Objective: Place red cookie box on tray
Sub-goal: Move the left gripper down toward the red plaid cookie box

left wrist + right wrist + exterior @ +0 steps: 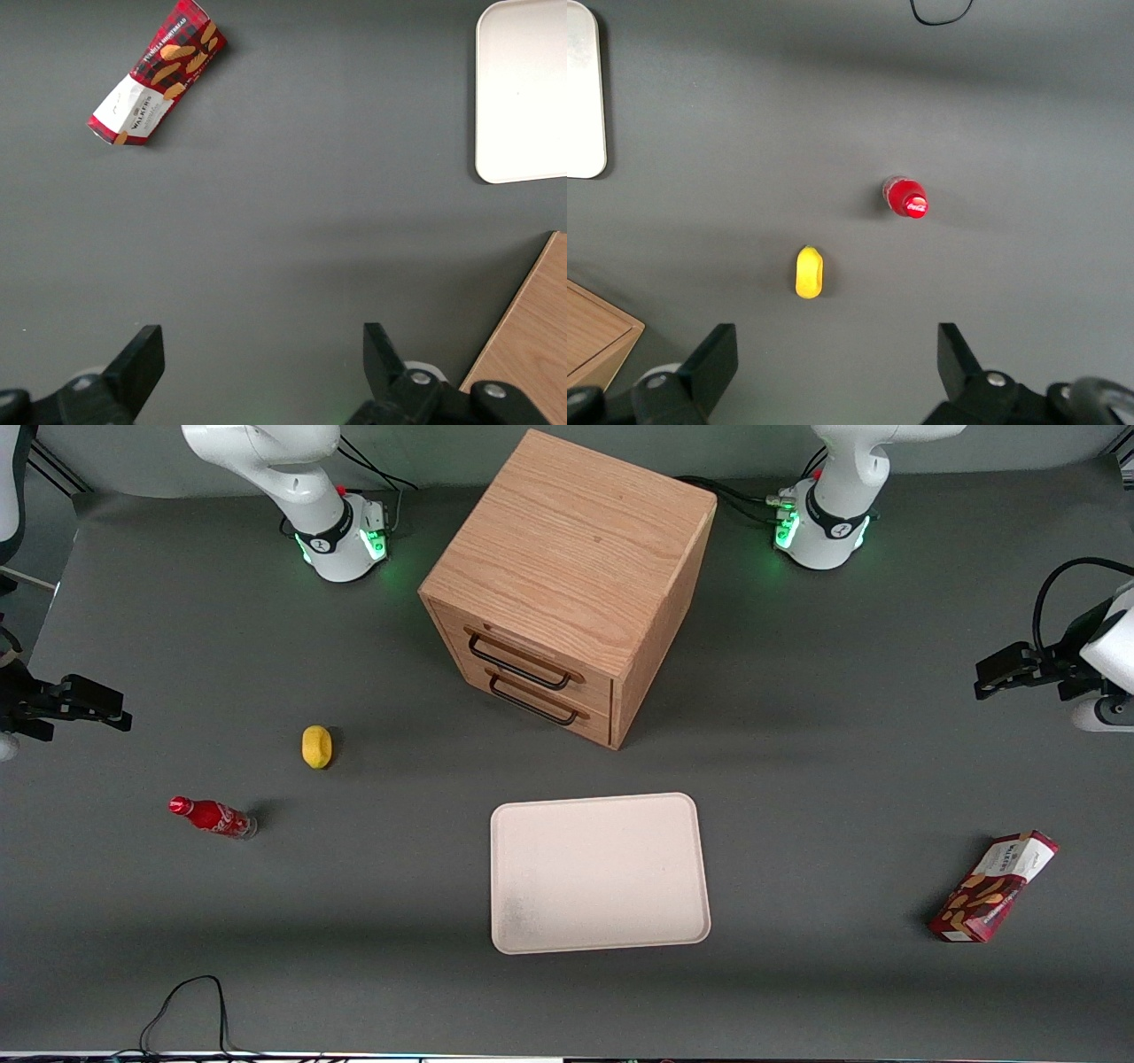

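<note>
The red cookie box lies flat on the grey table toward the working arm's end, its white label end pointing away from the front camera. The cream-white tray lies in the middle of the table, in front of the drawer cabinet, with nothing on it. My gripper hovers above the table at the working arm's end, farther from the front camera than the box and well apart from it. It is open, with only bare table between its fingers.
A wooden two-drawer cabinet stands farther from the front camera than the tray. A yellow lemon-like object and a small red soda bottle are toward the parked arm's end. A black cable loops at the near table edge.
</note>
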Tool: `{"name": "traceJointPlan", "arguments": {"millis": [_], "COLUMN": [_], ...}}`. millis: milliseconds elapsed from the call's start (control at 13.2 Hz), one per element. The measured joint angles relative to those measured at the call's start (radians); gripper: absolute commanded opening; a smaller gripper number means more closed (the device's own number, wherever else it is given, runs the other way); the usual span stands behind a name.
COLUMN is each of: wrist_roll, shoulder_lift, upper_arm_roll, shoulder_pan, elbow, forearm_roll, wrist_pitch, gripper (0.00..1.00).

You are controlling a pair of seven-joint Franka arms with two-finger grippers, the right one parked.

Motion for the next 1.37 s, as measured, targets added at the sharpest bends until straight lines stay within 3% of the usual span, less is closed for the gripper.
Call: {"name": "traceJointPlan", "arguments": {"millis": [684,988,1368], "wrist_roll": [0.027,0.240,0.609], "shoulder_lift": [0.010,0.107,0.380], "upper_arm_roll": [0.011,0.022,0.025], "shoulder_pan": [0.002,0.080,0.246], "elbow": [0.000,0.061,0.305], "forearm_roll": [0.002,0.005,0.004], "wrist_pitch": [0.002,0.024,0.116], "gripper": [1.00,1.00,1.00]}}
